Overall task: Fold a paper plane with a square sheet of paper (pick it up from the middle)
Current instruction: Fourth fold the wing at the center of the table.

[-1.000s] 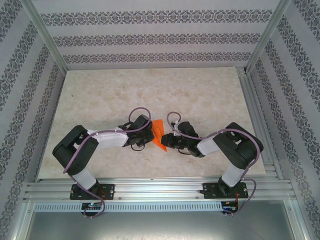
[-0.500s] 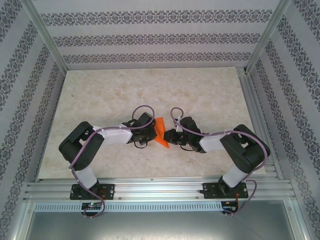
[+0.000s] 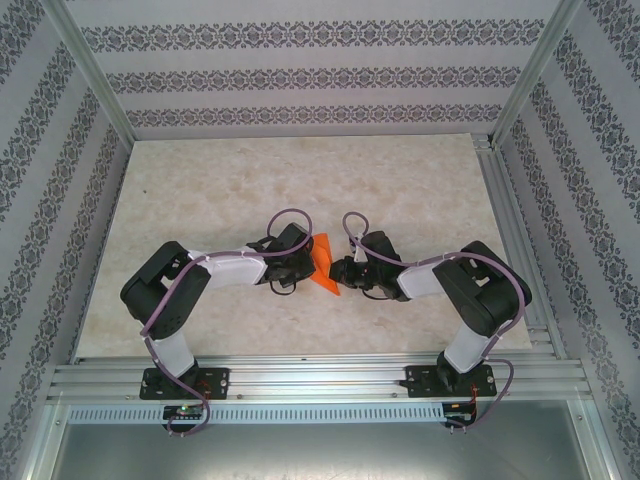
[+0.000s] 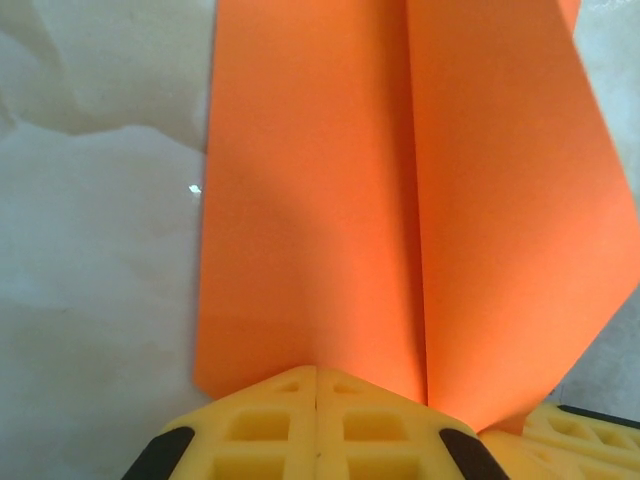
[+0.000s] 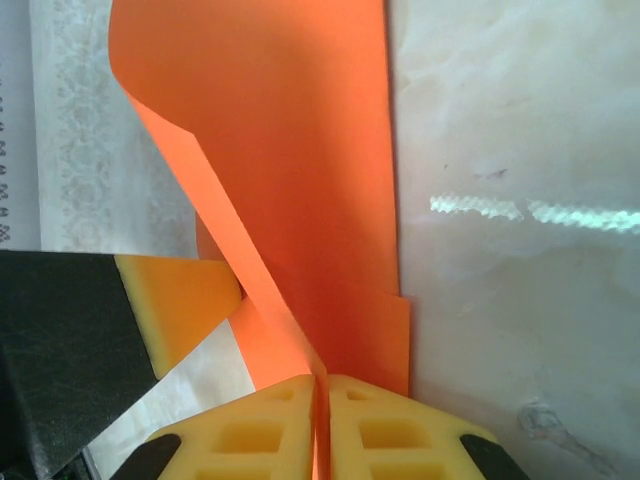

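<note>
The square sheet of paper (image 3: 323,262) is bright orange and folded, lying on the table between both grippers in the top view. In the left wrist view the sheet of paper (image 4: 320,200) shows a long centre crease. My left gripper (image 4: 316,372) is shut, its tips at the sheet's near edge with no orange visible between the jaws. My right gripper (image 5: 320,380) is shut on a thin raised layer of the sheet of paper (image 5: 300,150). From above, the left gripper (image 3: 308,262) and right gripper (image 3: 337,274) face each other closely across the paper.
The marbled table (image 3: 300,180) stretches behind the arms. Patterned walls enclose it, with an aluminium post (image 3: 520,70) at each back corner. A metal rail (image 3: 320,375) runs along the near edge. One yellow finger of the left gripper (image 5: 180,300) sits beside the paper.
Both arms have shifted a little to the right and the grippers are still close together around the paper. The folded sheet has shifted slightly toward the back.
</note>
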